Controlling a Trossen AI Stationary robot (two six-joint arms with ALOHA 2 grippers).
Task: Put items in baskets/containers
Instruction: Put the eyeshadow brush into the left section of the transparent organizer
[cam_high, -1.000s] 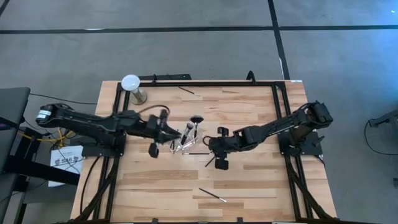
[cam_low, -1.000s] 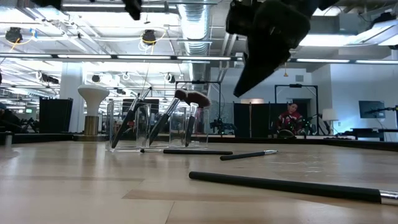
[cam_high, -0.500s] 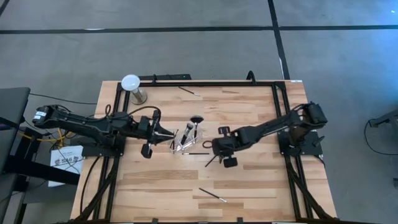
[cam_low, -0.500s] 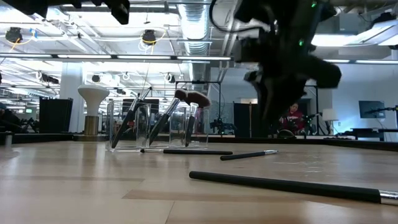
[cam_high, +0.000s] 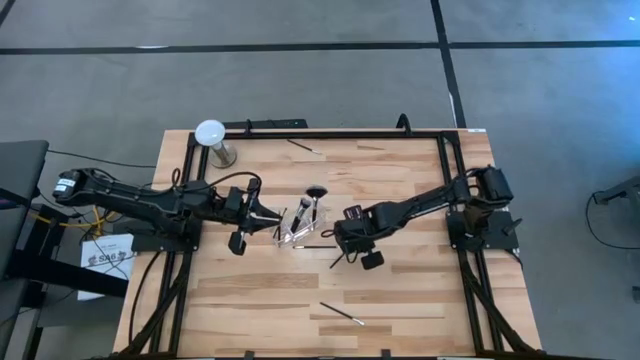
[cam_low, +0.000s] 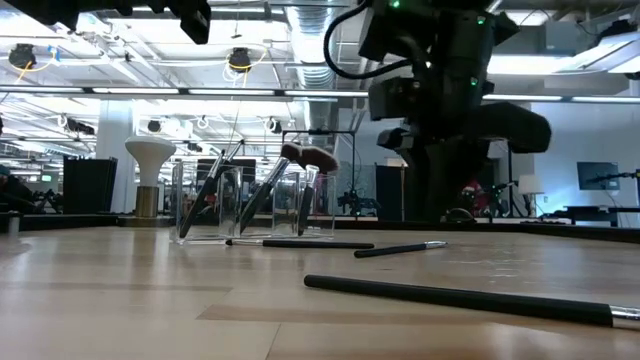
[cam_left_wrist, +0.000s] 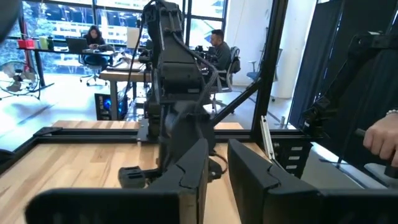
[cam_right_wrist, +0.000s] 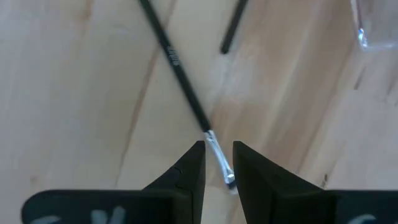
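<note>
A clear cup (cam_high: 294, 231) stands mid-table. Several brushes lean in it, one with a black fan head (cam_high: 316, 192). In the low view the cup (cam_low: 250, 208) stands upright on its base. My left gripper (cam_high: 268, 217) hovers level just left of the cup, open a little and with nothing between its fingers (cam_left_wrist: 217, 177). My right gripper (cam_high: 344, 248) points down right of the cup, open. Its fingertips (cam_right_wrist: 217, 163) stand on either side of the silver ferrule end (cam_right_wrist: 213, 142) of a dark brush (cam_right_wrist: 177, 65) that lies flat on the table.
Another brush (cam_high: 316, 246) lies beside the cup. One (cam_high: 342, 313) lies near the front edge and one (cam_high: 303, 146) near the far edge. A white-domed stand (cam_high: 212, 140) is at the far left corner. A black frame (cam_high: 450, 180) borders the table.
My left gripper has barely moved. My right gripper has come down toward the brush on the table and has tipped from slanting to pointing nearly straight down, rolling as it did.
</note>
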